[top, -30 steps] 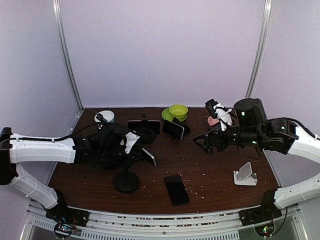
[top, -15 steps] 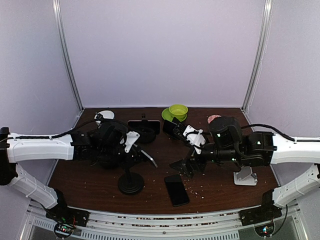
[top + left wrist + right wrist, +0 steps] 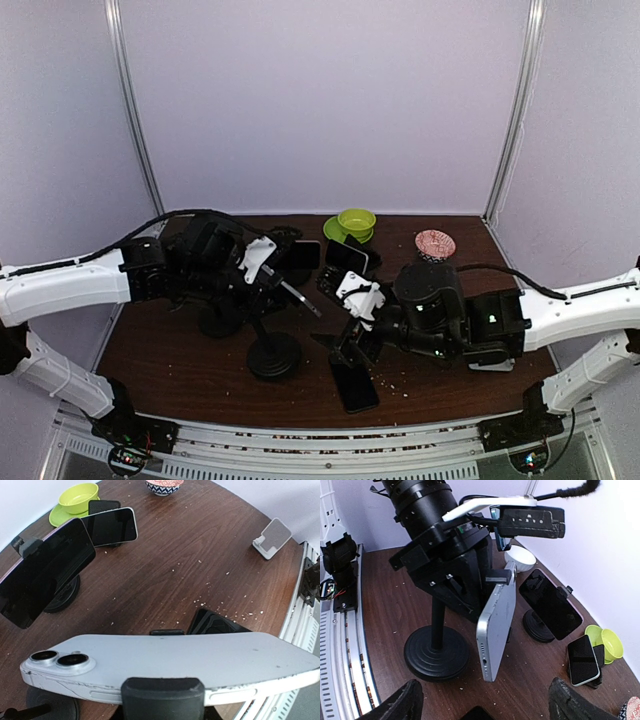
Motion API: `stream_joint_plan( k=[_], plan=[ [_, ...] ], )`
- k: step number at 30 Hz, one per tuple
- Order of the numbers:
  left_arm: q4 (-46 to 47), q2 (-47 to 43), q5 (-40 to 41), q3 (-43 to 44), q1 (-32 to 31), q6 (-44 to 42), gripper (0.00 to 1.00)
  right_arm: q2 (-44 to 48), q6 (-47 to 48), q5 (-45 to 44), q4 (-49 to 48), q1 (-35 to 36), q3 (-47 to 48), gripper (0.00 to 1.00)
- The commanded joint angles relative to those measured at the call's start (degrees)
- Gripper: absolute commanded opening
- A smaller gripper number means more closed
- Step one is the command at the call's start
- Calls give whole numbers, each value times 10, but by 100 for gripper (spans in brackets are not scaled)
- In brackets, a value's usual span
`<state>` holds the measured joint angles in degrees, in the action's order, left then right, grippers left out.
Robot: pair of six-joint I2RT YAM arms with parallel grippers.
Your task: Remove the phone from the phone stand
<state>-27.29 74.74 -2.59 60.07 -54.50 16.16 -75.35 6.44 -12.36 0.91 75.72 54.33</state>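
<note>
Centre table, near side: phone (image 3: 496,625) still clamped in stand (image 3: 436,652). R gripper (image 3: 485,702) swung in from far right, jaws spread, empty, facing phone; grasp likely next. L gripper (image 3: 245,280) behind stand, grip can't tell.

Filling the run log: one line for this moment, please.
silver phone: clamped in black round-base stand | right tool: open, facing phone, no contact | left tool: at stand head, grip unclear | task: phone not yet removed

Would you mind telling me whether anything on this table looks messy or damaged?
Pale crumbs are scattered across the brown table, and the silver phone clamped in the phone stand shows scuffs along its edge near the camera lenses.
</note>
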Motion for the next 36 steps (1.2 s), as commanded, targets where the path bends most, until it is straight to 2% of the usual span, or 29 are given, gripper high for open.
stream_joint_plan(
  k=[1, 6, 12, 15, 20, 27, 32, 36],
  plan=[
    [19, -31, -27, 61, -3, 16, 0, -14, 45, -86, -36, 5, 14, 84],
    [-6, -29, -36, 103, -3, 20, 0, -33, 71, -87, -26, 6, 44, 76],
    [-14, -27, -47, 122, -3, 26, 0, -63, 63, -88, -11, 5, 86, 61],
    [-19, -26, -46, 126, -3, 26, 0, -73, 61, -97, -12, 6, 103, 56],
    [-22, -27, -47, 131, -3, 28, 0, -88, 74, -114, -5, 6, 123, 42],
    [-22, -24, -48, 138, -3, 33, 0, -105, 74, -126, 8, 5, 138, 31],
    [-24, -24, -47, 140, -3, 35, 0, -117, 66, -135, 16, 5, 152, 27],
    [-25, -26, -45, 138, -3, 35, 0, -116, 66, -133, 19, 6, 156, 16]
  ],
)
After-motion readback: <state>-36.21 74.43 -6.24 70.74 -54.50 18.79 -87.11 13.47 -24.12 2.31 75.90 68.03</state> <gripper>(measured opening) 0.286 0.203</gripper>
